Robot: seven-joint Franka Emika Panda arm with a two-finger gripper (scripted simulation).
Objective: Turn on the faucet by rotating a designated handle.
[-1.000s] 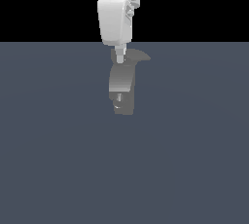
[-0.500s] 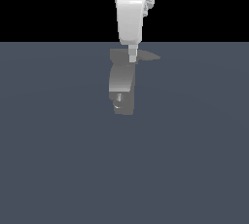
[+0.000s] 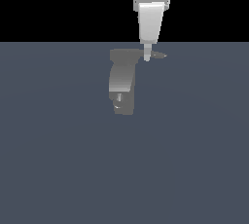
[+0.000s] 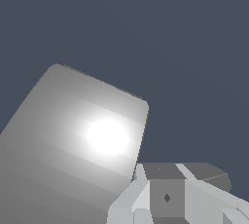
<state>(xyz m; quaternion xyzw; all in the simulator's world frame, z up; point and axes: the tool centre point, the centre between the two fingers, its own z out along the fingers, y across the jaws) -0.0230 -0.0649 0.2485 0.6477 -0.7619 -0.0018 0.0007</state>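
Grey faucet (image 3: pixel 121 84) upright on the floor (image 3: pixel 194 159), handle (image 3: pixel 156 55) pointing toward exterior view's right, gripper (image 3: pixel 147 58) touching handle, fingers together.

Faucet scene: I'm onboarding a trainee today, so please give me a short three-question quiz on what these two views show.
1. True or false: the tool is at the handle, not at the faucet body's base.
2. In the exterior view, the handle sticks out toward that view's: A) left B) right
3. Fill in: the bright glare in the wrist view lies on the faucet's ____.

Key: 1 true; 2 B; 3 body
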